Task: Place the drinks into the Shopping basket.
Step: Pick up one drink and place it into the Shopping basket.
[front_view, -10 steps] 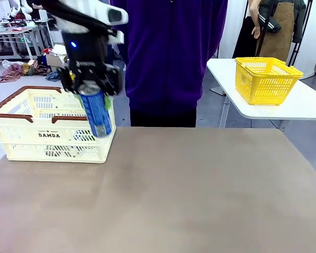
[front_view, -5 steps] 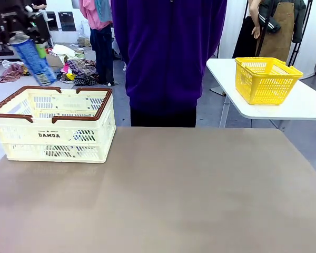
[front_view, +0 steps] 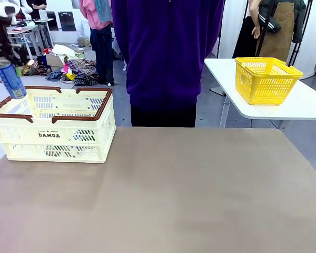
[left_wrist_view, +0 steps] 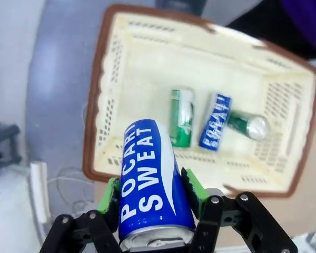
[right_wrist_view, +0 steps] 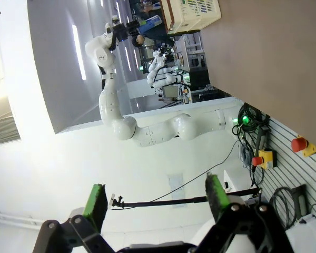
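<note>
left gripper (left_wrist_view: 154, 197) pinching blue can (left_wrist_view: 150, 182) over basket (left_wrist_view: 102, 100); right gripper (right_wrist_view: 155, 205) spread. next: lower, let go.

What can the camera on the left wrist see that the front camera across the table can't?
Left wrist view alone: three cans lying inside the Shopping basket, two green and one blue, plus the "POCARI SWEAT" lettering on the held can. Front view alone: a yellow basket. Both share the basket and the blue can gripped by the left end effector.
</note>
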{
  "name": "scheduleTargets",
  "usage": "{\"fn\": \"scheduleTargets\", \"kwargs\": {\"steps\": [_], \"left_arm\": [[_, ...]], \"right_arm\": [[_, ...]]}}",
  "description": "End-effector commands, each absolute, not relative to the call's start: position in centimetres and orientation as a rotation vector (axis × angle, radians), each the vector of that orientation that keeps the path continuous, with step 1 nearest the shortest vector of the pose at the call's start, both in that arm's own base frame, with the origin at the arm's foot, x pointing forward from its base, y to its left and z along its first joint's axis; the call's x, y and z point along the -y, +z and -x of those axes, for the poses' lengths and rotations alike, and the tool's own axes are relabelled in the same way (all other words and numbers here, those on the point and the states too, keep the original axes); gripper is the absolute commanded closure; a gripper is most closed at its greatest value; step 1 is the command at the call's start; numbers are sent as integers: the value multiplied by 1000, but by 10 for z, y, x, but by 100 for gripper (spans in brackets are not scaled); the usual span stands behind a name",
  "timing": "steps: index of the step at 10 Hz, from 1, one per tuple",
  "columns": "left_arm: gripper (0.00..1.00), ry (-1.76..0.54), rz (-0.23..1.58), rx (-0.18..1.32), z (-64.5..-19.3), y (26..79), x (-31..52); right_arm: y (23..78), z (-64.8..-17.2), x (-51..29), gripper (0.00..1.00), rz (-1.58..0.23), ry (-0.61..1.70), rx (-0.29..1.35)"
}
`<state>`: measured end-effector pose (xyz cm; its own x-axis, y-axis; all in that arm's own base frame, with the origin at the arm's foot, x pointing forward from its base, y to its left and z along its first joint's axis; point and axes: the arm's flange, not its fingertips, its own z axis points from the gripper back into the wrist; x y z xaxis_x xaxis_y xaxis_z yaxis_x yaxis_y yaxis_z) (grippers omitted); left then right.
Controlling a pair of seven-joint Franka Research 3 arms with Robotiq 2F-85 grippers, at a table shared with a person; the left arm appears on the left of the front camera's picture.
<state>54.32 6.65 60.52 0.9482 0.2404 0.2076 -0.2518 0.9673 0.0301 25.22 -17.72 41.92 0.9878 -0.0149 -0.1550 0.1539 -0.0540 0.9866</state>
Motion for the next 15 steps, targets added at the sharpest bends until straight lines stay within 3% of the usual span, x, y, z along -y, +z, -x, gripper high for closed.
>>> {"fn": "scheduleTargets", "kwargs": {"steps": [1,2,7,8,11,15], "left_arm": [[100,449,-42,190,-550,591,-64],[100,251,-56,204,-543,605,-66],[100,270,-54,198,-548,600,-63],[100,41,-46,119,-562,585,-56],[100,-185,-68,2,-579,554,-60],[100,-214,-40,-1,-599,505,-61]], "right_arm": [[424,-252,176,0,-1628,-153,-124],[424,-252,176,0,-1628,-153,-124],[424,-252,176,0,-1628,-153,-124],[424,-252,176,0,-1628,-153,-124],[424,-252,176,0,-1628,-153,-124],[424,-252,176,0,-1628,-153,-124]]}}
